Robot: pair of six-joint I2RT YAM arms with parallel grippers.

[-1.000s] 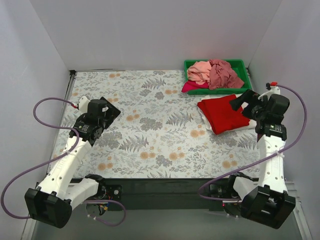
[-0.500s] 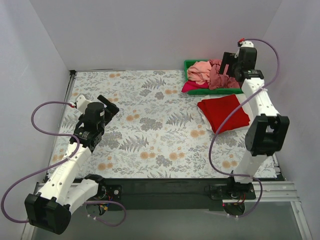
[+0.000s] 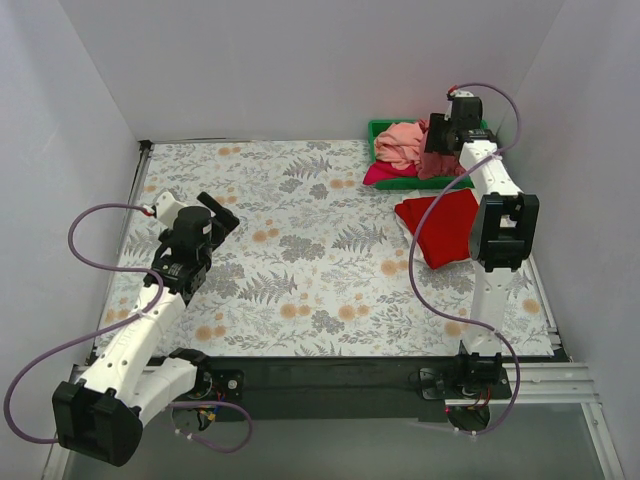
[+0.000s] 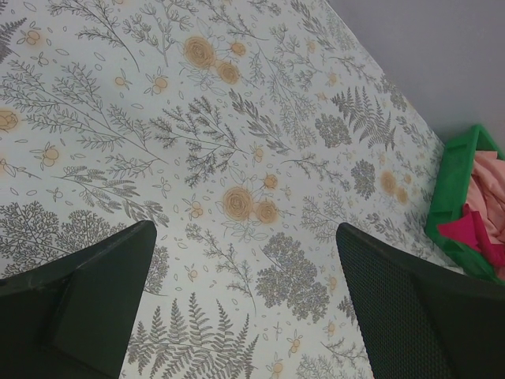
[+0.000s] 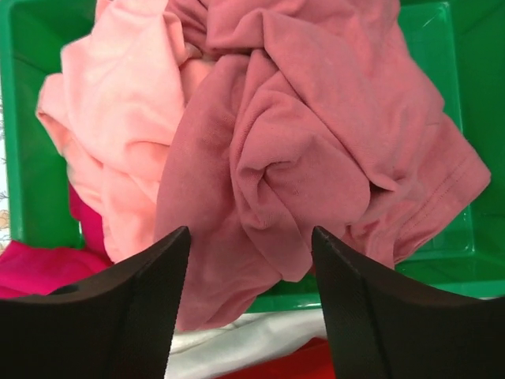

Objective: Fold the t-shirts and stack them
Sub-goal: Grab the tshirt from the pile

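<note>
Right two-finger gripper (image 5: 250, 233) hovering with fingers spread wide over crumpled dusty rose cloth t-shirt (image 5: 316, 134), that shirt lying heaped in green plastic bin (image 5: 430, 47) beside salmon pink t-shirt (image 5: 118, 118), folded bright red t-shirt (image 3: 445, 225) lying on floral-patterned table (image 4: 237, 142) just beside bin, left gripper (image 4: 245, 229) hanging agape above table

We are seeing the bin (image 3: 420, 184) sitting at the far right corner of the surface (image 3: 300, 240), crumpled t-shirts (image 3: 405, 145) lying in it, a folded t-shirt (image 3: 445, 235) lying just before it.
</note>
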